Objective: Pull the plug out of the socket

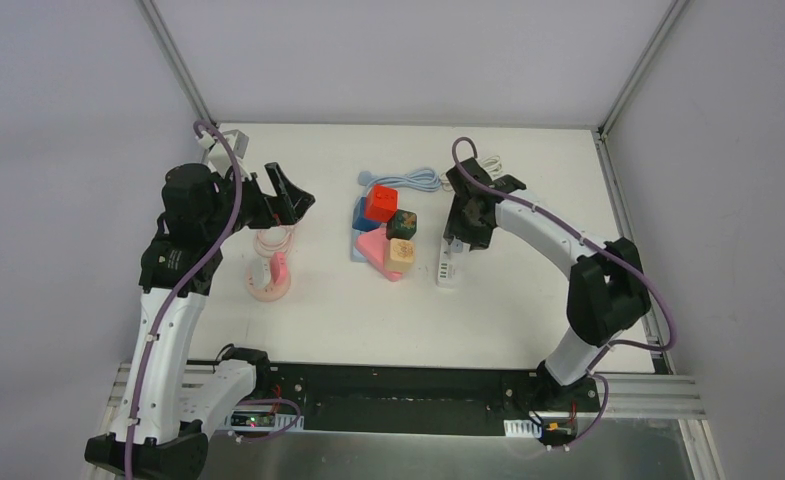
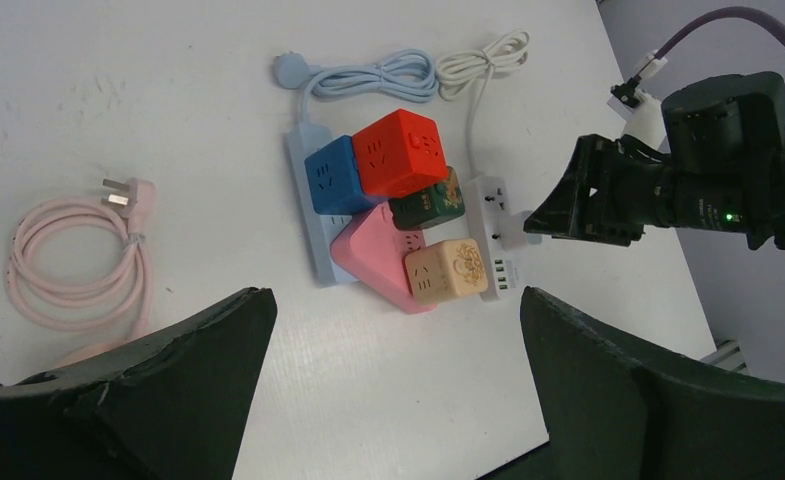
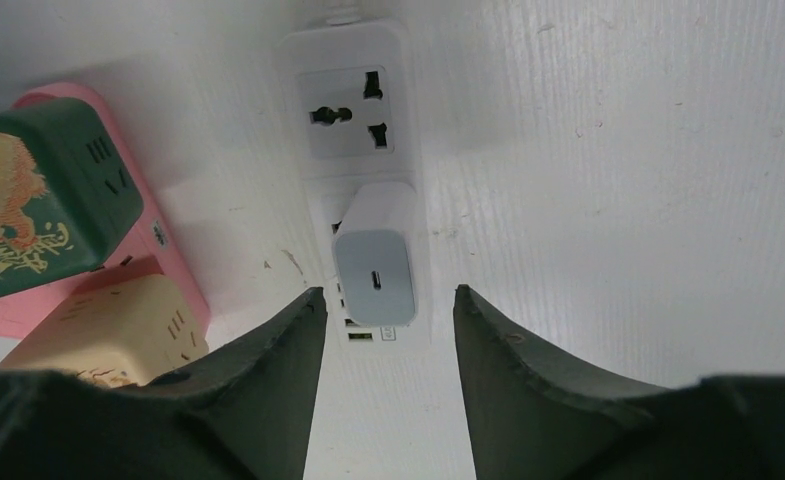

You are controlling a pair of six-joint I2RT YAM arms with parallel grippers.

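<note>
We have the right pincer [image 3: 388, 292] directly over the white plug [image 3: 373, 265], looking straight down on it. Its two fingers stand apart, one on each side of the plug's narrow width, and neither pad appears to press on it, so it is open around the plug and not gripping. The plug sits in the middle socket of the white power strip [image 3: 353, 110], with a free socket beyond it. The strip's long axis runs away from the arm bases, and the plug's longer side follows it, so the fingers would close across the short side.

The right arm is plainly the nearer one. The left pincer [image 2: 393, 300] hangs wide open and holds nothing, well apart on the other side of the table [image 1: 528, 200] — near the coiled pink cable [image 2: 68, 260].

What crowds us is the cluster just beside the strip: the beige cube [image 2: 446, 270] and the green cube [image 2: 426, 200] border its inner edge, with the pink block [image 2: 378, 255], red cube [image 2: 398, 150] and blue cube [image 2: 333, 180] behind them. The inner finger must come down in the narrow gap between plug and beige cube. Nothing holds the strip down, so we judge it may rise with the plug — a straight upward pull looks safest.
</note>
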